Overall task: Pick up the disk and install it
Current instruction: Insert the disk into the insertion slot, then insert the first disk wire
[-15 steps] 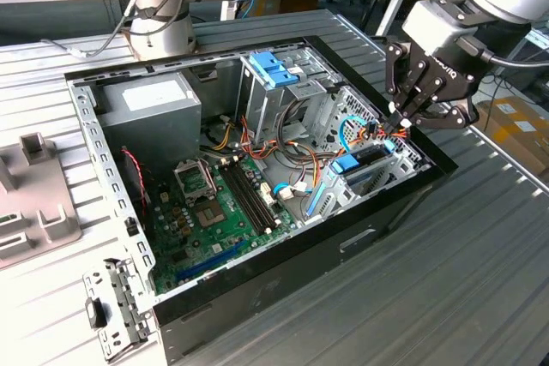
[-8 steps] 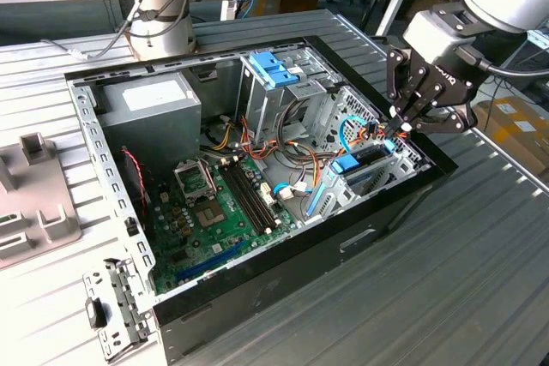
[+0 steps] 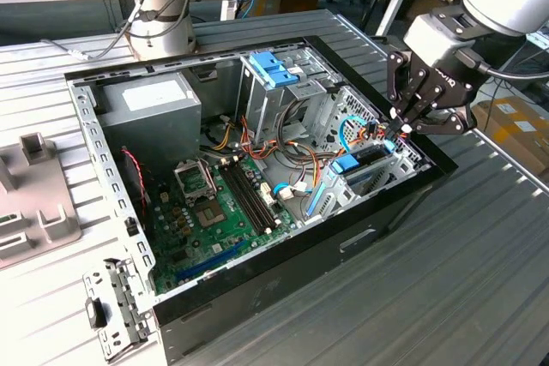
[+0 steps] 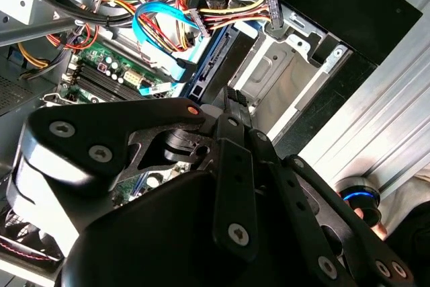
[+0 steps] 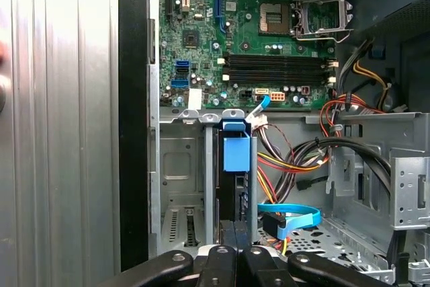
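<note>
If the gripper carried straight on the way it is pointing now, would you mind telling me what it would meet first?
Most likely the grey hard drive in its light-blue plastic carrier, standing on edge in the metal drive bay. In the first wrist view the gripper sits right at its near end; whether they already touch is unclear.

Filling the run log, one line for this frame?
phase: install | gripper: at case edge, over drive bay | disk: on edge in bay, blue tab toward motherboard

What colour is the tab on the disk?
Blue; the disk's tab shows best in the first wrist view.
</note>
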Action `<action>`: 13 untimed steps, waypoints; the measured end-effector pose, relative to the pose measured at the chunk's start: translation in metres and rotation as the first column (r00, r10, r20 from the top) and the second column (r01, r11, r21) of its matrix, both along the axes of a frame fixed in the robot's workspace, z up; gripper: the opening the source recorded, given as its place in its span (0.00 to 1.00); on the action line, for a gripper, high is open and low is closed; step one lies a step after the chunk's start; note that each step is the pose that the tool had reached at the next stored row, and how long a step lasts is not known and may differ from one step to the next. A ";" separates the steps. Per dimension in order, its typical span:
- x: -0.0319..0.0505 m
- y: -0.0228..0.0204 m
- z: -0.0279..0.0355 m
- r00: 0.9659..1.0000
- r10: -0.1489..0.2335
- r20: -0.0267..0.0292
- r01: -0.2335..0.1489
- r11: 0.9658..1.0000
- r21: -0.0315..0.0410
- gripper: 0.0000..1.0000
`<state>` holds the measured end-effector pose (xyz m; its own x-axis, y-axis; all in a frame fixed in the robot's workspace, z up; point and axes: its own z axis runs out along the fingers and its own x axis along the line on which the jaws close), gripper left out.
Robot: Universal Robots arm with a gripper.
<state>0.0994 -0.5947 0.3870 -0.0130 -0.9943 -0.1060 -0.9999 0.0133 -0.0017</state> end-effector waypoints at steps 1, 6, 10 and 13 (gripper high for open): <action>0.0000 0.0000 0.0000 1.000 0.000 0.000 0.000 1.000 0.000 0.11; -0.0001 0.0000 -0.0001 1.000 0.005 0.000 -0.005 1.000 0.000 0.11; 0.0000 0.0000 -0.0001 1.000 0.029 0.000 -0.029 1.000 0.000 0.11; 0.0000 0.0000 -0.0001 0.999 0.048 0.000 -0.048 0.999 0.000 0.11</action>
<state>0.0993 -0.5947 0.3869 0.0343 -0.9938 -0.1060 -0.9994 -0.0343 -0.0017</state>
